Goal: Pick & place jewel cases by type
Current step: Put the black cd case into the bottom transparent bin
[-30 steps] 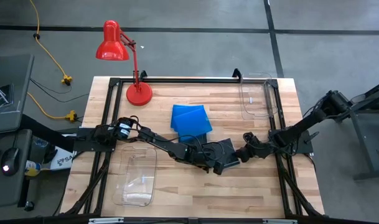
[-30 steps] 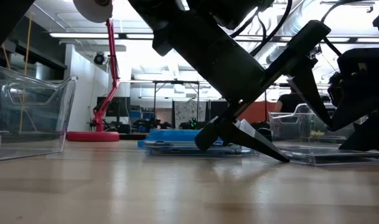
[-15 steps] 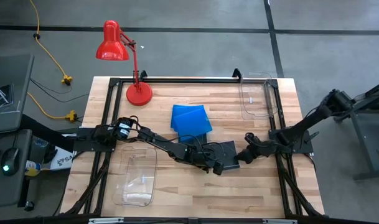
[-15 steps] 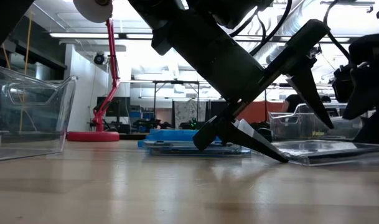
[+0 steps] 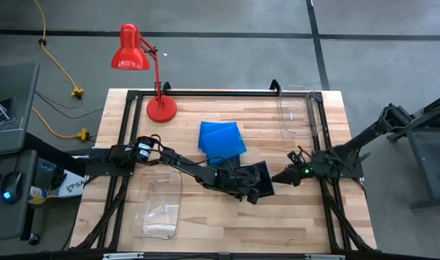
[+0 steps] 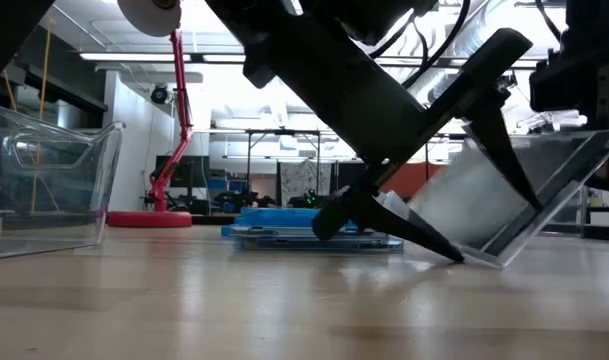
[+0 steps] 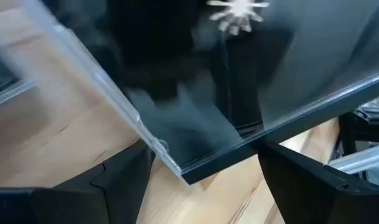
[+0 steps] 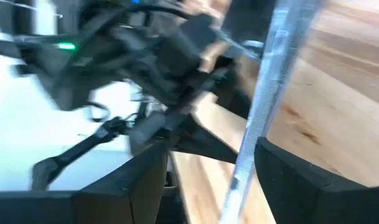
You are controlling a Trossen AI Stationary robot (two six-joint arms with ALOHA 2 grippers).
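Action centres on the dark jewel case (image 5: 261, 180) in the middle of the wooden table (image 5: 205, 224), and it is tilted: from table height its clear edge (image 6: 524, 205) slants up with one corner down on the wood and the far side lifted. The left gripper (image 5: 254, 189) sits low at that case, its two dark fingers (image 7: 83, 190) spread wide with the case's edge (image 7: 195, 155) running across just above and between them, not clamped. The right gripper (image 5: 283, 175) comes in from the other side, just beside the case's right edge; its wrist view shows the case standing edge-on (image 8: 264, 118) between its two fingers (image 8: 124, 186), which are also spread wide, and whether either finger presses the plastic I cannot tell. Behind the pair lies the stack of blue jewel cases (image 5: 221, 139), flat, near the table's centre and apart from both grippers. One clear bin (image 5: 160, 206) rests at the near left, another clear bin (image 5: 298, 112) at the far right corner. A red desk lamp (image 5: 144, 72) stands at the far left.
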